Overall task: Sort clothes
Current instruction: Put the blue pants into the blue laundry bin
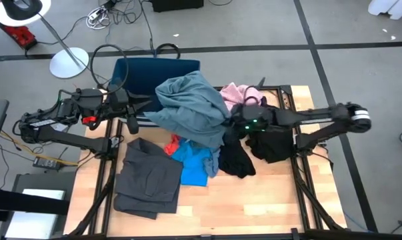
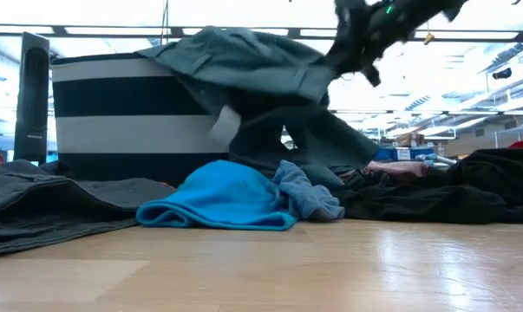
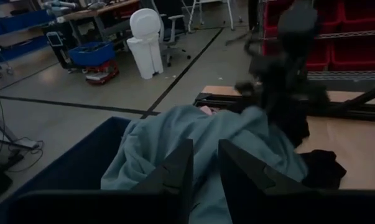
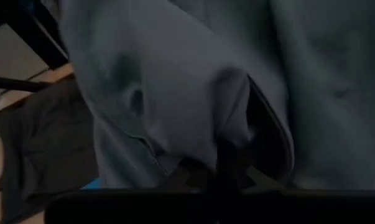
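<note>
Sorting of clothes on a wooden table point(image 1: 267, 200). Grey-blue garment point(image 1: 191, 107) lifted above the middle of the table, one part draped over the rim of the dark blue bin point(image 1: 137, 73) at the far edge, the rest hanging down toward the heap below. Right gripper point(image 1: 233, 124) at the right side of this garment, fingers pressed together on a fold of the cloth; in the right wrist view, the grey-blue fabric point(image 4: 193, 93) filling nearly everything, pinched at the dark fingers point(image 4: 227, 163). Left gripper point(image 1: 147, 101) held level at the bin, pointing toward the garment; fingers point(image 3: 175, 174) a little apart, with the cloth right in front of them and perhaps between them, grip not possible to tell.

Under the lifted garment, bright blue piece point(image 1: 195, 163) lying on the table, red-orange piece point(image 1: 172, 144) just beside it. Dark grey garment point(image 1: 147, 177) spread flat at the left front of the table. Black clothes point(image 1: 237, 160) near the middle and under the right arm. Pink piece point(image 1: 237, 93) at the far side, partly covered by the right arm. In the low view, bin point(image 2: 114, 113) with white stripes standing behind the heap, grey-blue garment point(image 2: 244, 65) over its edge.
</note>
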